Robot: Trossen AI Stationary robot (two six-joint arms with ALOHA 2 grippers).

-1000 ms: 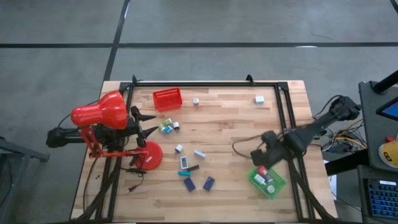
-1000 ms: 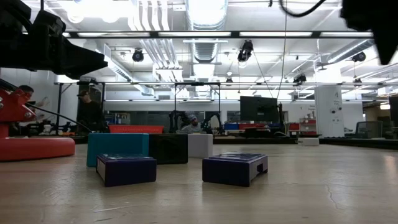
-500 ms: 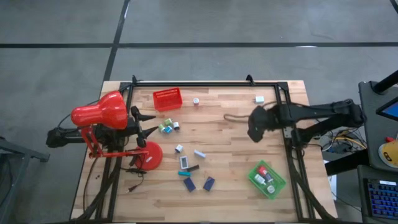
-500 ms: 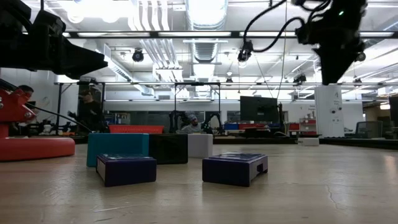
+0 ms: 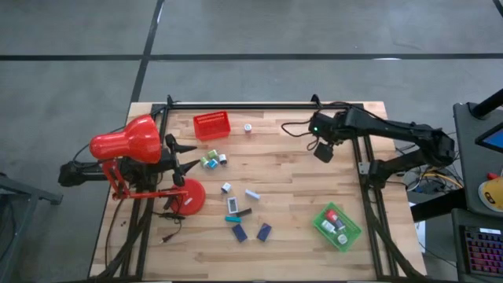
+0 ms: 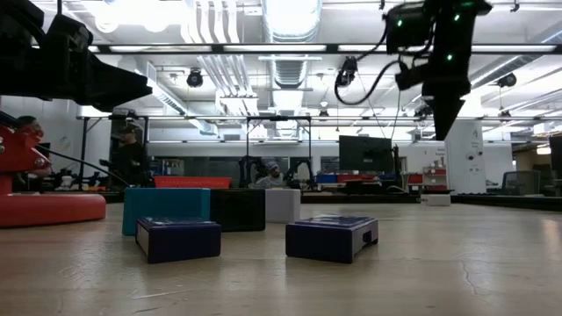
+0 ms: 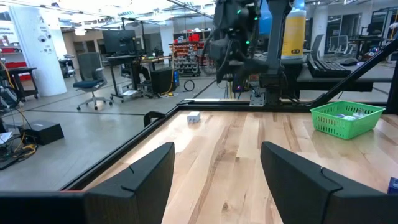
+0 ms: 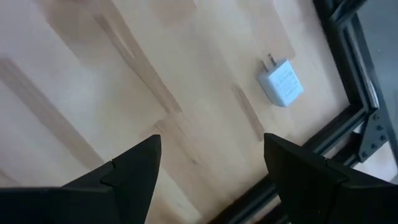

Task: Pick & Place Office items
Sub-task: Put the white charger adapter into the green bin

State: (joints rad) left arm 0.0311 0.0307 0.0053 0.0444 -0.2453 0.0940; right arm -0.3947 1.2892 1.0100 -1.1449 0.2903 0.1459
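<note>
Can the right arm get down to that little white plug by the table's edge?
Probably yes. The right tool hangs open just beside the white plug, with only bare wood around it.

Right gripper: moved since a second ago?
Yes. The right gripper has left the green tray and swung up the table toward the far edge; it now hangs open near the white charger block.

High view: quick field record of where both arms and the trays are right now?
right gripper: jaws open, empty, above the table's far right part, near the white charger block
left gripper: jaws open, empty, at the table's left edge by the red desk lamp
green tray: near right, items inside
red tray: far left of centre
loose items: cluster mid-table, including two navy blocks
</note>
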